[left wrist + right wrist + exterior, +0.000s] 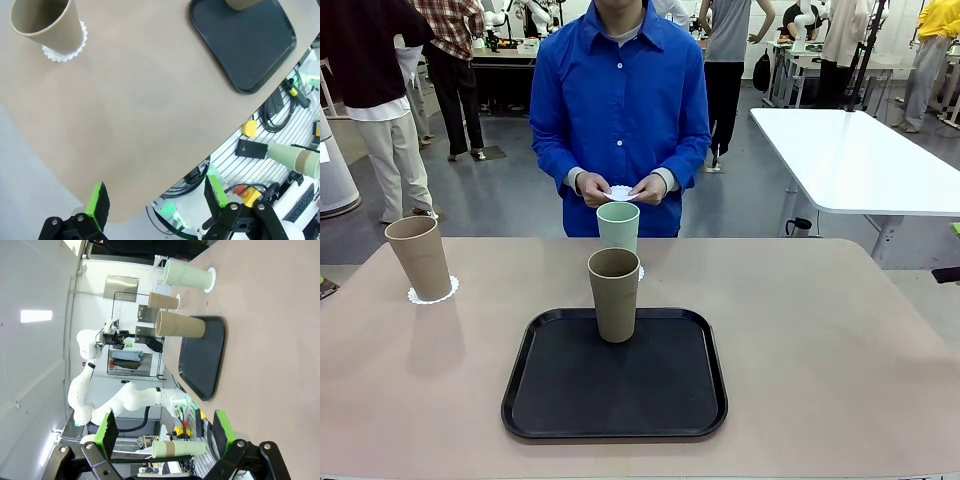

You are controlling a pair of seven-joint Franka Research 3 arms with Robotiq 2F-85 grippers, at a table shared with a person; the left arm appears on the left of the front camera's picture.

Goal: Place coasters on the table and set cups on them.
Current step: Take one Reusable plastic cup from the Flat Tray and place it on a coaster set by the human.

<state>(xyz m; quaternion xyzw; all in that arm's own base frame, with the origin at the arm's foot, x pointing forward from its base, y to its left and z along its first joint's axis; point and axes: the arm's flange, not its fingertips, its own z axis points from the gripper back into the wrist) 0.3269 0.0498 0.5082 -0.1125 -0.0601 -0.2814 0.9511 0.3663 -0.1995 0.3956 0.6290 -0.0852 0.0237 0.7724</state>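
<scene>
While person's hands [592, 187] hold coaster [620, 192], left jaws and right jaws stand wide apart, empty.

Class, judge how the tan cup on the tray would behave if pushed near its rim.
The cup is tall with a narrower base, so it would probably tip rather than slide. It looks empty, so likely light. Its matte wall should grip well.

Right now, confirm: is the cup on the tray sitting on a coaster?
No, the tan cup stands bare on the black tray.
</scene>
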